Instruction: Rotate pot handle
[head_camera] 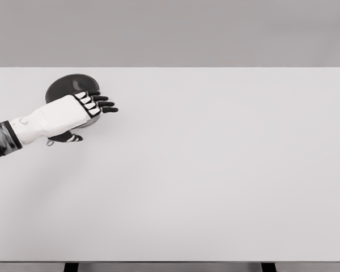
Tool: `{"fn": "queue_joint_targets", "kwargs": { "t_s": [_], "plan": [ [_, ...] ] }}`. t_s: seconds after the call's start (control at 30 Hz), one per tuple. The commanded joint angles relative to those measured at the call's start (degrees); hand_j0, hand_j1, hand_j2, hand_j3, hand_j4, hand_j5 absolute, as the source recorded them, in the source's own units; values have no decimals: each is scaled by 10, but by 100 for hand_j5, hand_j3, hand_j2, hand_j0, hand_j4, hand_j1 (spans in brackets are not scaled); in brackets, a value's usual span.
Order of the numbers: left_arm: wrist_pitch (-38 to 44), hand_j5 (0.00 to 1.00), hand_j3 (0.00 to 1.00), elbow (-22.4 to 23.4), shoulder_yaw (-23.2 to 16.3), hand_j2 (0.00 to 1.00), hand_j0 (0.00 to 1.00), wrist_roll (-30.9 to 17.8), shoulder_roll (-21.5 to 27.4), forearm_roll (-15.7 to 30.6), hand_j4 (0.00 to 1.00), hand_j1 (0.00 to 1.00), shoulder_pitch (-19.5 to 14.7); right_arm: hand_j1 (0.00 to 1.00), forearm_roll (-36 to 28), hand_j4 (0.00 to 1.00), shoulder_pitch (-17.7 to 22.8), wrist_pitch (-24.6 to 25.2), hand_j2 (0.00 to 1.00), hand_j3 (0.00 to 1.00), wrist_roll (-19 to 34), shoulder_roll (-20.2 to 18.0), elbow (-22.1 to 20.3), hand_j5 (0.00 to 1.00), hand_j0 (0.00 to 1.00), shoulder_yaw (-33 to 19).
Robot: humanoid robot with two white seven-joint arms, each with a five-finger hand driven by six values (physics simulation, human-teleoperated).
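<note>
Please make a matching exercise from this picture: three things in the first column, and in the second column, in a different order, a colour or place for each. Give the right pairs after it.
Column one:
1. pot
2. left hand
3. table

Column two:
A. white with dark fingers, reaching in from the left edge
B. pale surface filling most of the view
C. dark and round, at the far left of the table, partly hidden by the hand

Right pairs: 1-C, 2-A, 3-B.
</note>
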Motion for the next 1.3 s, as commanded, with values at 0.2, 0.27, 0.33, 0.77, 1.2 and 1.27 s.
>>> {"fn": "queue_joint_targets", "kwargs": {
  "t_s": [0.2,0.27,0.33,0.77,1.2,1.27],
  "plan": [
    [1,100,100,20,2,100,100,0,0,-15,100,100,-2,100,0,100,0,0,100,100,0,0,0,100,100,0],
    [1,100,100,21,4,100,100,1,0,-21,100,100,-3,100,0,100,0,0,100,100,0,0,0,100,100,0],
    [1,100,100,21,5,100,100,0,0,-25,100,100,-3,100,0,100,0,0,100,100,0,0,0,100,100,0],
    [1,100,100,37,11,100,100,0,5,-44,100,100,-3,100,0,100,0,0,100,100,0,0,0,100,100,0],
    [1,100,100,43,32,100,100,0,8,-45,100,100,-3,100,0,100,0,0,100,100,0,0,0,100,100,0],
    [1,100,100,52,32,100,100,0,8,-45,100,100,-3,100,0,100,0,0,100,100,0,0,0,100,100,0]
  ]
}}
